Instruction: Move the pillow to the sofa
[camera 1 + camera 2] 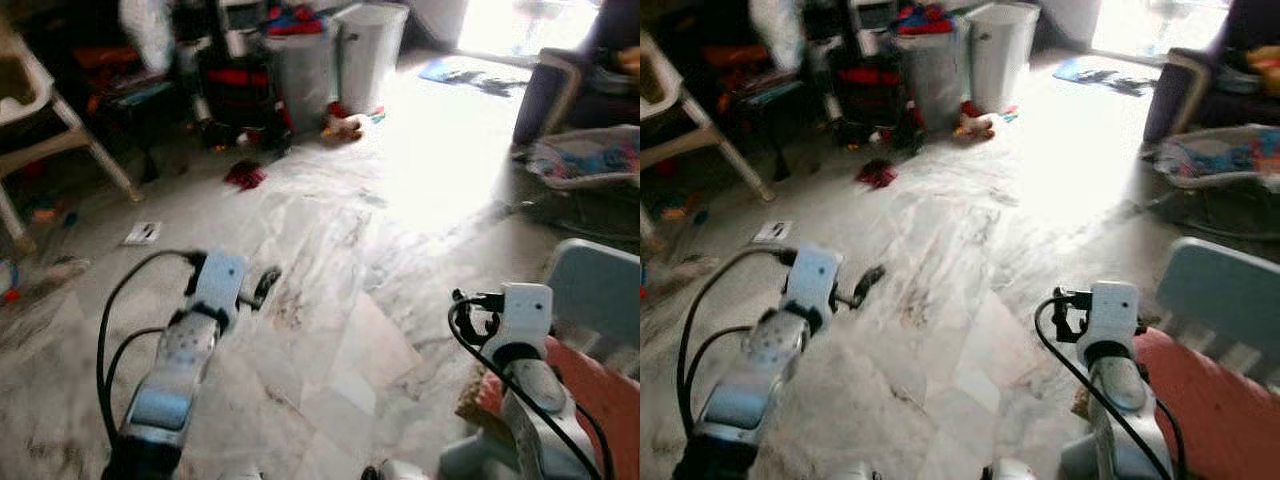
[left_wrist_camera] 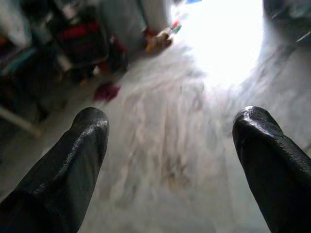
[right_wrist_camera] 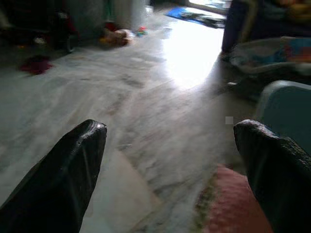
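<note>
A red-pink pillow (image 1: 600,400) lies low at the right, against a light blue chair (image 1: 598,290); it also shows as the pink pillow (image 3: 233,206) in the right wrist view. My right gripper (image 3: 170,126) is open, just left of the pillow and above its edge, with nothing between its fingers (image 3: 77,160). My left gripper (image 2: 170,116) is open too, held out over bare marble floor (image 1: 330,260). A dark sofa (image 1: 548,90) stands far off at the upper right.
White bins (image 1: 370,40) and dark clutter line the far wall. A white plastic chair (image 1: 40,110) stands at the left. A red cloth (image 1: 245,175), a toy (image 1: 345,125) and a paper (image 1: 142,233) lie on the floor. A colourful bouncer seat (image 1: 590,160) sits before the sofa.
</note>
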